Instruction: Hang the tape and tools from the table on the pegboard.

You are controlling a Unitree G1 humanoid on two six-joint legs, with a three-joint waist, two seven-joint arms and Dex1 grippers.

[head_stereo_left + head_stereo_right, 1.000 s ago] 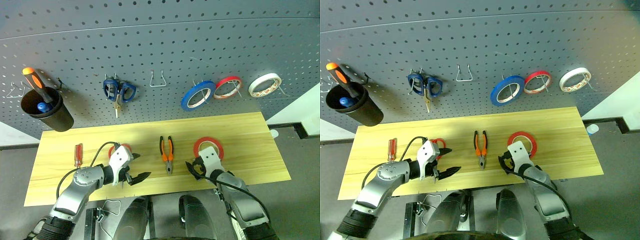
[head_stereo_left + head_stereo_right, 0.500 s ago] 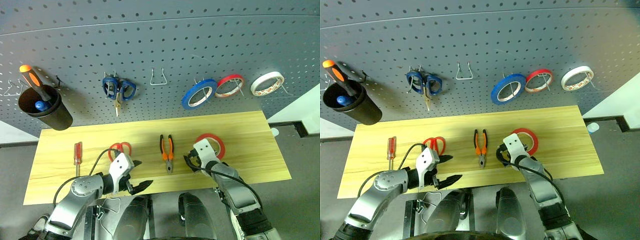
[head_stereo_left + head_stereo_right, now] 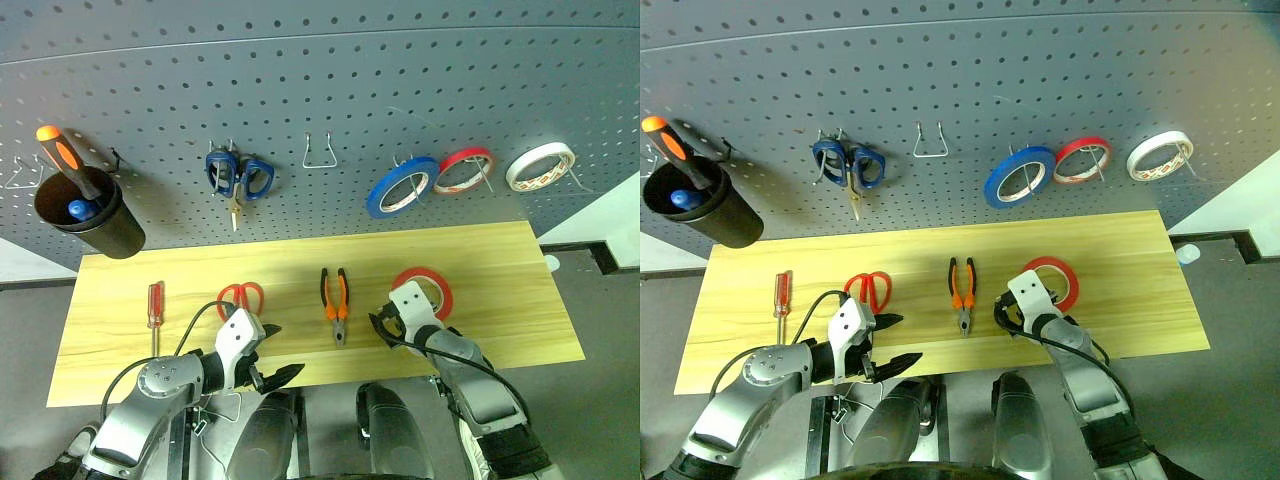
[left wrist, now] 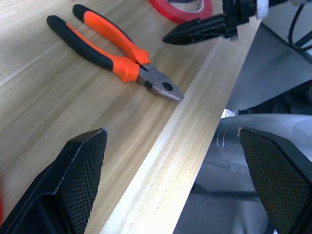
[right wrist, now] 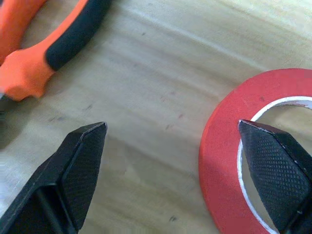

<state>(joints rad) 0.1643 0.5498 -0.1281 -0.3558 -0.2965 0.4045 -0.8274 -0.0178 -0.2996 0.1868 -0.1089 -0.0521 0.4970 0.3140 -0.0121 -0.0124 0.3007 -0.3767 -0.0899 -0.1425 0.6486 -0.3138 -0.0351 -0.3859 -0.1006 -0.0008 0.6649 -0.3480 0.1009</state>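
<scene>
On the light wooden table [image 3: 500, 270] lie a small red-handled screwdriver [image 3: 156, 304], red-handled scissors [image 3: 240, 297], orange-and-black pliers [image 3: 335, 300] and a wide red roll of tape [image 3: 435, 280]. The dark grey pegboard [image 3: 320, 90] rises behind it. My left gripper [image 3: 283, 350] hangs open and empty over the table's front edge, just in front of the scissors. My right gripper [image 3: 383, 328] is open at the tape's left side. In the right wrist view one finger [image 5: 273, 165] lies over the roll's [image 5: 229, 146] hollow centre and the other sits toward the pliers [image 5: 48, 39].
Blue-handled scissors [image 3: 238, 178], a blue roll [image 3: 398, 188], a thin red roll [image 3: 462, 170] and a white roll [image 3: 540, 165] hang on the pegboard. A black cup [image 3: 88, 218] holds an orange-and-black screwdriver. A bare wire hook [image 3: 318, 154] sits between scissors and rolls.
My left gripper has drawn back toward the table's front edge, uncovering the red scissors. The right gripper stays by the tape. The camera has tilted slightly.
</scene>
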